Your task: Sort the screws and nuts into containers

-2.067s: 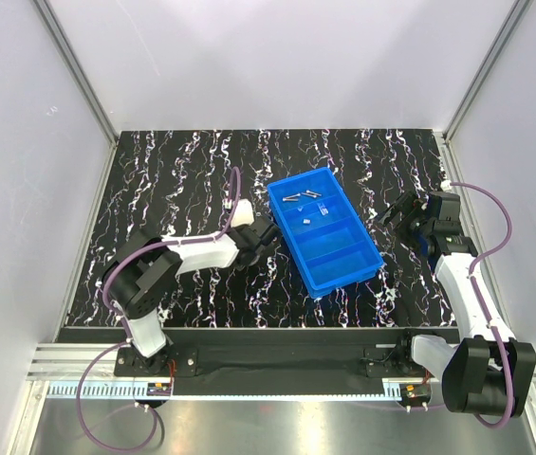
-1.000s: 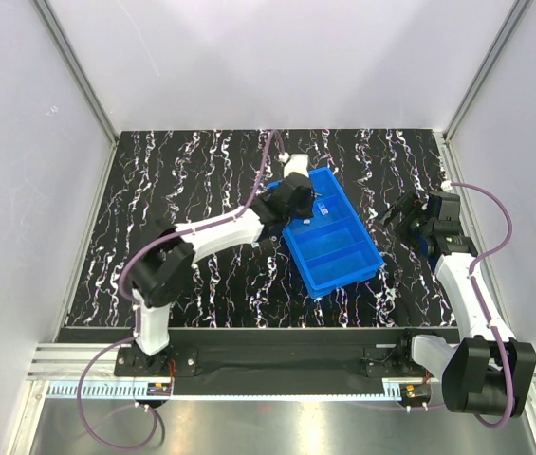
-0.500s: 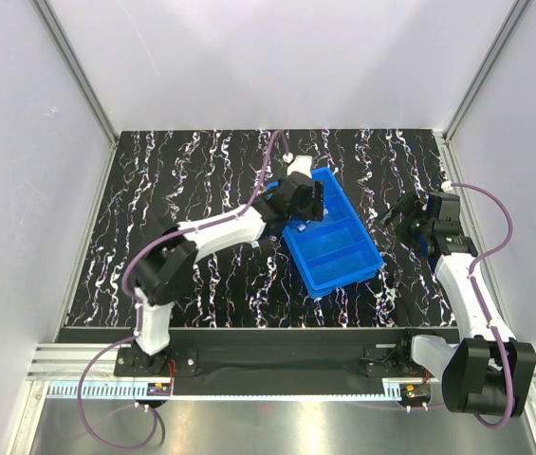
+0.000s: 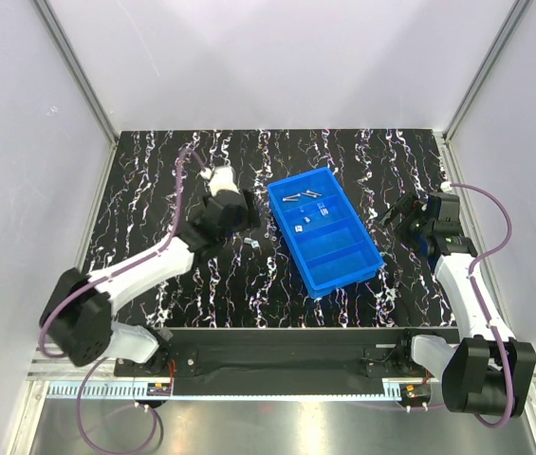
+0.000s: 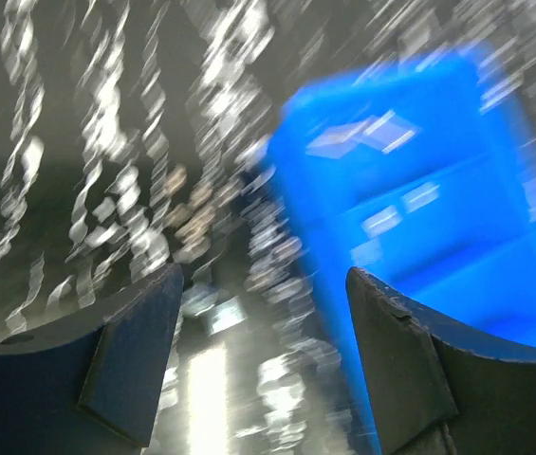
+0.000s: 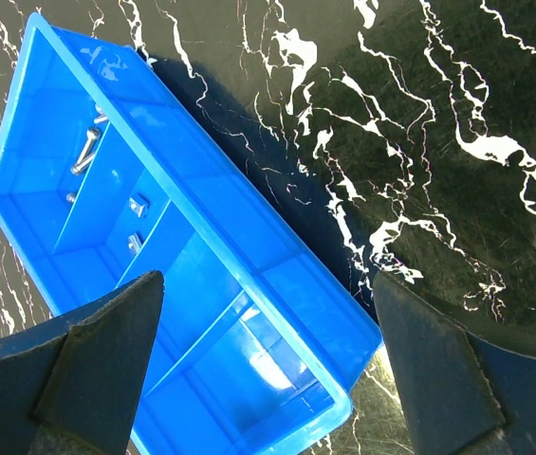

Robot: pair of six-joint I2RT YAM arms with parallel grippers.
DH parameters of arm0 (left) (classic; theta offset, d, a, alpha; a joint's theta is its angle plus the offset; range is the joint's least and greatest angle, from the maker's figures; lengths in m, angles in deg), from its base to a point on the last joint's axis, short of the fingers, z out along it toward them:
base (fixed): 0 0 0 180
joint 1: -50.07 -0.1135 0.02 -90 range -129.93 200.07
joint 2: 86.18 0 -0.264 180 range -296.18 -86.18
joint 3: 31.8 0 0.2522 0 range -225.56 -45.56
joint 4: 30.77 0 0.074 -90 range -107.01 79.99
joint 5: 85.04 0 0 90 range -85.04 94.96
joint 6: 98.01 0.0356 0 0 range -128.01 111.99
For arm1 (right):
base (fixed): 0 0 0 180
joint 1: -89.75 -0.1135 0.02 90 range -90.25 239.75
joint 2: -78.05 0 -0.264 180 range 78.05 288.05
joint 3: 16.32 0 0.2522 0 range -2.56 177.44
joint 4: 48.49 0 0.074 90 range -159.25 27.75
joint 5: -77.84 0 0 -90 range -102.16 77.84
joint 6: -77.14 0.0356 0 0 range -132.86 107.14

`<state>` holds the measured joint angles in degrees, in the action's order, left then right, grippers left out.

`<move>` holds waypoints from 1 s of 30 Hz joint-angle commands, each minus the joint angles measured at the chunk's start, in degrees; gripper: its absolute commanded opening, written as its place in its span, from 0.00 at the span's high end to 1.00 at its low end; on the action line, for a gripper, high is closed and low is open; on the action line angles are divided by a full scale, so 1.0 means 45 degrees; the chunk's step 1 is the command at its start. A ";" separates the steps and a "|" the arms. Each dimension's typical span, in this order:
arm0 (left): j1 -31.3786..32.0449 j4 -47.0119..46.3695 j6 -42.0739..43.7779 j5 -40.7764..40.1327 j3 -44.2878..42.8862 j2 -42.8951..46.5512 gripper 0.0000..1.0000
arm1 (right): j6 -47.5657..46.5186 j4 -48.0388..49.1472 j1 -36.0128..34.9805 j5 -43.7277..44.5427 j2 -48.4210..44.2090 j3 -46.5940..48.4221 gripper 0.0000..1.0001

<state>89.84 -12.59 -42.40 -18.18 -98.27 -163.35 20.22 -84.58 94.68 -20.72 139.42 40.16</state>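
The left gripper (image 4: 250, 220) is hovering over the black marbled table (image 4: 154, 180), just left of the blue tray (image 4: 339, 270), its jaws standing apart with nothing between them; its wrist view is blurred. 1 loose silver piece (image 4: 251, 244) is lying on the table beside that gripper, too tiny to tell nut from screw. The screws (image 4: 301, 197) are resting in the tray's far compartment, at least 3 nuts (image 6: 138, 206) in the next. The right gripper (image 4: 400, 214) is hanging wide open and empty beside the tray's right wall
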 commanded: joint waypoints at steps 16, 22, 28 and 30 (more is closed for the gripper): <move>-0.0380 -0.0671 0.2839 0.0649 -0.0943 -0.4706 0.38 | -0.0261 -0.0117 -0.0041 0.0280 -0.0277 0.0077 0.00; -0.0576 -0.0690 0.2389 0.0726 -0.0749 -0.5157 0.43 | -0.0223 -0.0019 -0.0041 0.0281 -0.0082 0.0038 0.00; -0.0556 -0.0632 0.2213 0.0845 -0.0417 -0.5254 0.44 | -0.0222 0.0020 -0.0041 0.0222 0.0094 0.0116 0.00; -0.0576 -0.0632 0.2174 0.0864 -0.0280 -0.5235 0.45 | -0.0222 0.0000 -0.0041 0.0202 0.0114 0.0136 0.00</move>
<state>87.57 -13.33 -31.61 -14.81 -100.30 -186.75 19.98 -85.28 94.68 -20.56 139.85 40.11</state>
